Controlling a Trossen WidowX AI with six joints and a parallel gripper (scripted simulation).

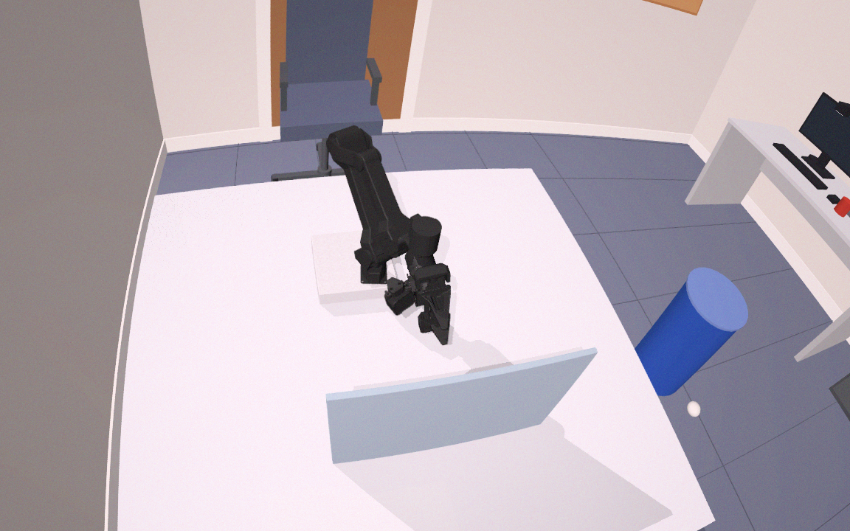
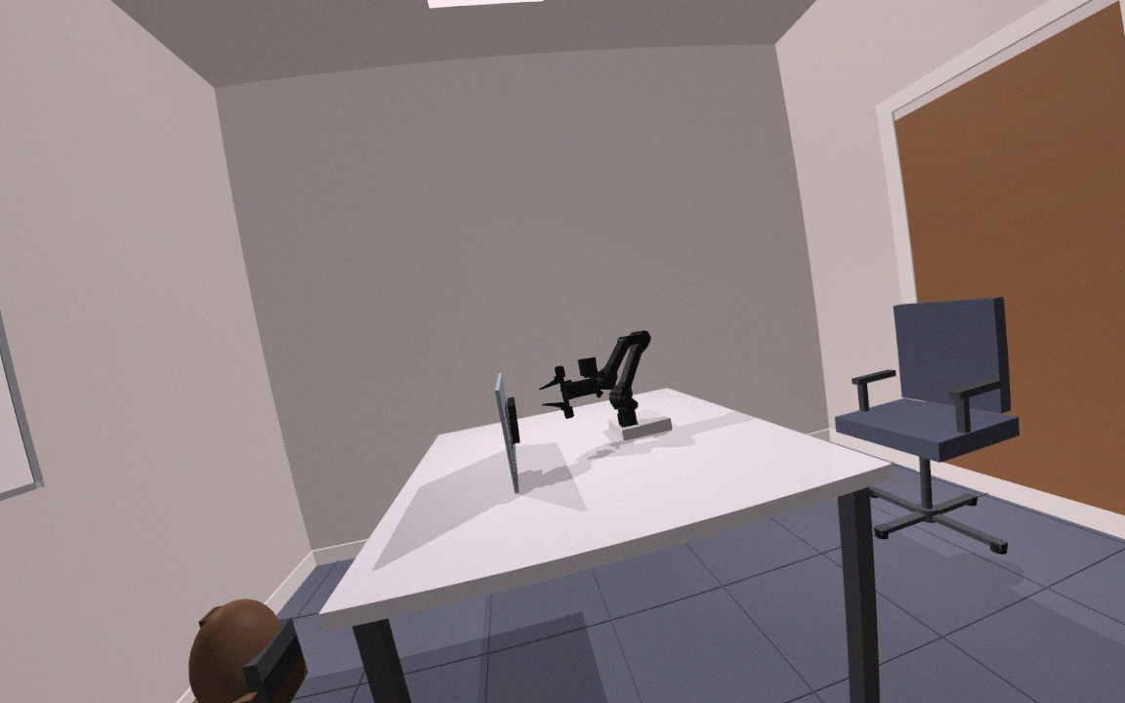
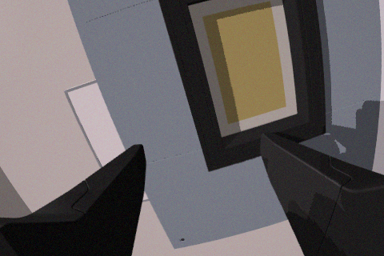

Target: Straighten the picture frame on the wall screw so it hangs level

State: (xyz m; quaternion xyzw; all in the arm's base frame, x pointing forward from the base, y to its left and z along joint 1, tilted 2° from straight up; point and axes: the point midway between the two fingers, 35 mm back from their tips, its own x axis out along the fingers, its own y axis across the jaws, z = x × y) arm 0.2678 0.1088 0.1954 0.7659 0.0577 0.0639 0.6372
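The picture frame [image 2: 512, 419] [image 3: 184, 48], black with a yellow picture in a pale mount, hangs on the blue-grey wall panel [image 1: 448, 409] [image 2: 504, 419] [image 3: 120, 68]. In the wrist view its edges run close to parallel with the panel's edges and faint lines; a small tilt cannot be ruled out. My gripper [image 1: 440, 333] [image 2: 542, 395] [image 3: 203, 149] is open and empty, its fingers one above the other and a gap short of the frame in the exterior view. One fingertip overlaps the frame's border in the wrist view. The screw and notched strip are hidden.
The panel stands upright on the white table [image 1: 217, 409] [image 2: 680, 472]. The arm's pale base block [image 1: 336, 267] [image 2: 646, 428] is behind the gripper. A blue chair [image 1: 329, 102] [image 2: 925, 424] stands past the table edge. A blue cylinder [image 1: 685, 336] is beside the table.
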